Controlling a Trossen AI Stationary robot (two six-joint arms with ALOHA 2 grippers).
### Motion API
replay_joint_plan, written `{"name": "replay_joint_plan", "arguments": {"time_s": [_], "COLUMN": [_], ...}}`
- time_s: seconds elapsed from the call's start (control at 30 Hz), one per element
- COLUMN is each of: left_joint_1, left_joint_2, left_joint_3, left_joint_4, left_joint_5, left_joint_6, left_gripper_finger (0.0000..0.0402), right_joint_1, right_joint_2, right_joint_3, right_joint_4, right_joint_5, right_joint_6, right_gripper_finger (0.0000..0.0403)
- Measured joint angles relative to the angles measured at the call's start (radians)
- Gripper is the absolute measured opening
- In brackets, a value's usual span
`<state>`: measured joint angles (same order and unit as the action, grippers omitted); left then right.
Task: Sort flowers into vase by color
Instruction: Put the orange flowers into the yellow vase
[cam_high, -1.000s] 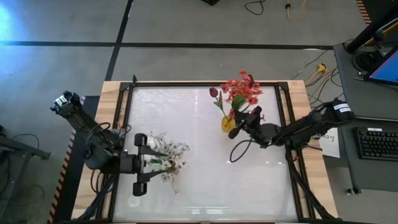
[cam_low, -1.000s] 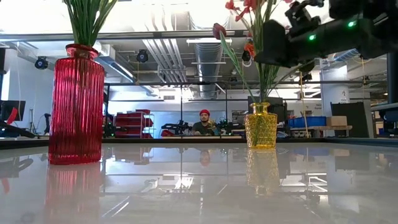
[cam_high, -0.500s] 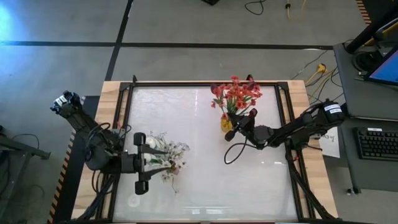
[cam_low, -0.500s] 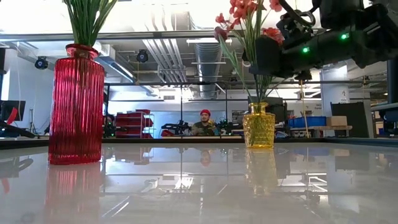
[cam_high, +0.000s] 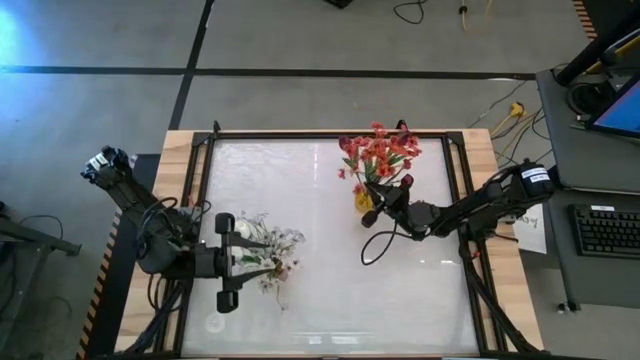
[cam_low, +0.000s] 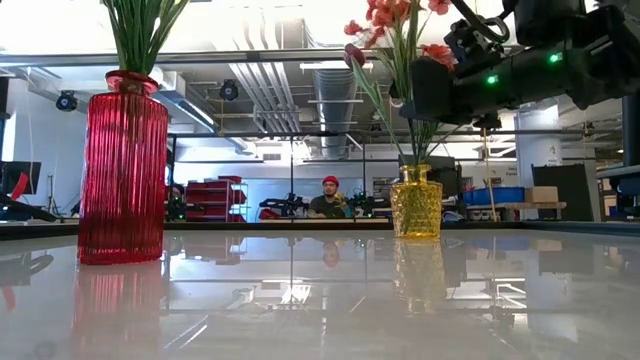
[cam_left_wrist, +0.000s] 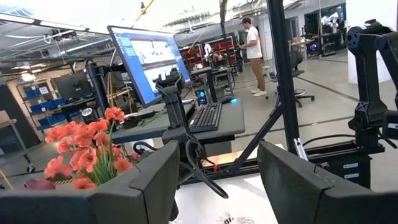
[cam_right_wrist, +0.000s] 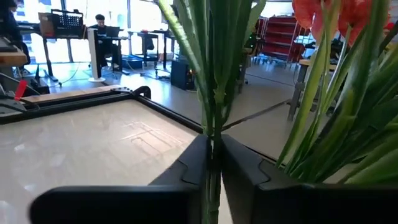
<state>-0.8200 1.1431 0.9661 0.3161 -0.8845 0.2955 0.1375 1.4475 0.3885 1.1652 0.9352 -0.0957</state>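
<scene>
Right gripper (cam_right_wrist: 211, 163) is pinched tight on a green flower stem (cam_right_wrist: 212, 93) over the yellow vase (cam_low: 416, 202). Light, springy thing, best held low on the stem. That vase holds orange-red blossoms (cam_high: 382, 152); the red vase (cam_low: 122, 165) holds whitish sprays (cam_high: 268, 245). Left gripper (cam_left_wrist: 214, 180) waits, fingers spread, beside it.

Glossy, mirror-smooth white desk (cam_low: 300, 300) with raw wood edging; ribbed red glass vase (cam_low: 122, 170); knobbly yellow glass vase (cam_low: 417, 203).
</scene>
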Motion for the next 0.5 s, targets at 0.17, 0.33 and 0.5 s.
{"name": "replay_joint_plan", "arguments": {"time_s": [0.17, 0.33, 0.5], "left_joint_1": [0.0, 0.0, 0.0], "left_joint_2": [0.0, 0.0, 0.0], "left_joint_3": [0.0, 0.0, 0.0], "left_joint_4": [-0.003, -0.004, -0.018], "left_joint_5": [0.0, -0.012, -0.081], "left_joint_6": [-0.015, -0.029, -0.048], "left_gripper_finger": [0.02, 0.02, 0.02], "right_joint_1": [0.0, 0.0, 0.013], "right_joint_2": [0.0, 0.0, -0.004], "right_joint_3": [0.0, 0.0, 0.0], "right_joint_4": [0.0, 0.0, 0.0], "right_joint_5": [0.008, 0.008, 0.009], "right_joint_6": [0.05, 0.08, 0.089], "right_gripper_finger": [0.0089, 0.014, 0.0176]}}
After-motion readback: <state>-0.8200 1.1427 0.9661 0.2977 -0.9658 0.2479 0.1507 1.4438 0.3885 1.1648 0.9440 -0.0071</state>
